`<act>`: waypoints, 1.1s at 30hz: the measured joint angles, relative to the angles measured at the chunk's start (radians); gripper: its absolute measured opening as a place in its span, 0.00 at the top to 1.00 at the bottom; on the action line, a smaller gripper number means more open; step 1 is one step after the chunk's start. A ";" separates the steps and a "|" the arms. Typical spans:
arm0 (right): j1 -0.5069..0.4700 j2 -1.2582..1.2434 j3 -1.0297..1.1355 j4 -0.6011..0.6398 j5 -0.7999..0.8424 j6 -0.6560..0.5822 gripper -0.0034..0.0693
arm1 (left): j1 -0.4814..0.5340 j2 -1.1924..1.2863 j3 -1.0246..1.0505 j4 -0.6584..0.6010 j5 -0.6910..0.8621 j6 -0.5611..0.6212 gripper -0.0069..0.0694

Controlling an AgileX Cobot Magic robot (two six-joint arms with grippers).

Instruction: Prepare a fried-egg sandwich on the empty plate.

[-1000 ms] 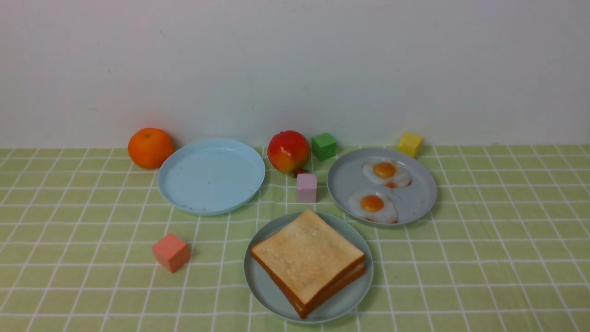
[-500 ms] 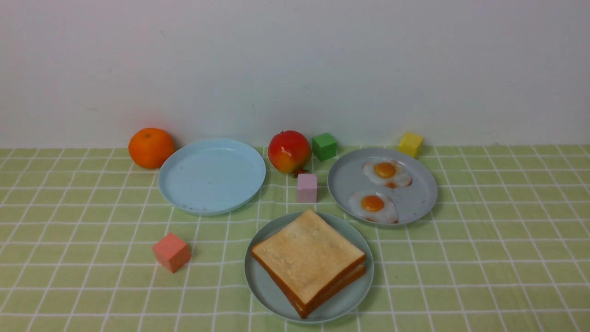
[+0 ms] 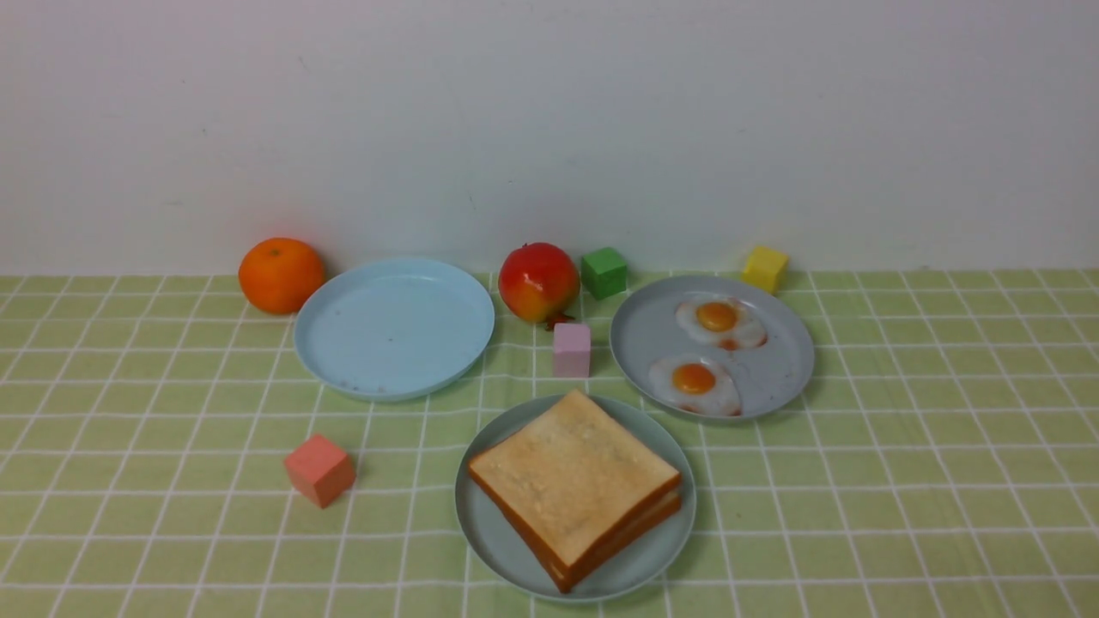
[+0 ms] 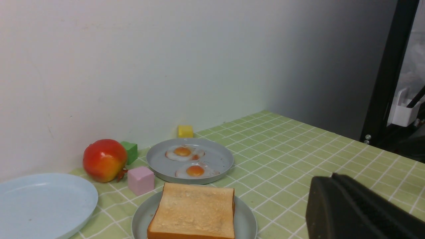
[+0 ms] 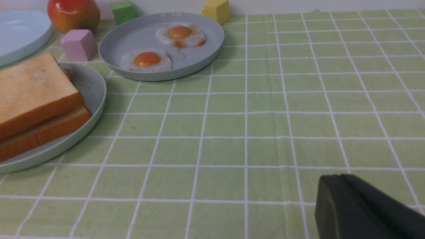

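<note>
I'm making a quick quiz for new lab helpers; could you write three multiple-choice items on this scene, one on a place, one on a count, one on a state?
1. Where is the pair of toast slices?
A) On the light blue plate
B) On the pale teal plate
C) On the tablecloth

2. How many fried eggs lie on the grey plate?
A) One
B) Three
C) Two

3. How does the left end effector stand?
A) Shut, holding nothing
B) Wide open
C) Shut on the orange

Key:
1 B: the toast slices are stacked on the pale teal plate.
2 C: two orange yolks, each in its own white, show on the grey plate.
3 A: in the left wrist view, the left end effector has its fingers together with nothing between them.
</note>
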 joint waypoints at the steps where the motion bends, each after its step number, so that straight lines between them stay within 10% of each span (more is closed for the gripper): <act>1: 0.000 0.000 -0.001 0.000 0.000 -0.001 0.97 | 0.000 0.000 0.000 0.000 0.000 0.000 0.91; 24: 0.000 0.000 -0.002 0.000 0.006 -0.001 0.96 | 0.012 0.000 0.014 0.010 -0.008 0.000 0.89; 33: 0.000 0.000 -0.002 0.000 0.007 -0.001 0.95 | 0.532 0.000 0.028 0.026 0.040 -0.086 0.93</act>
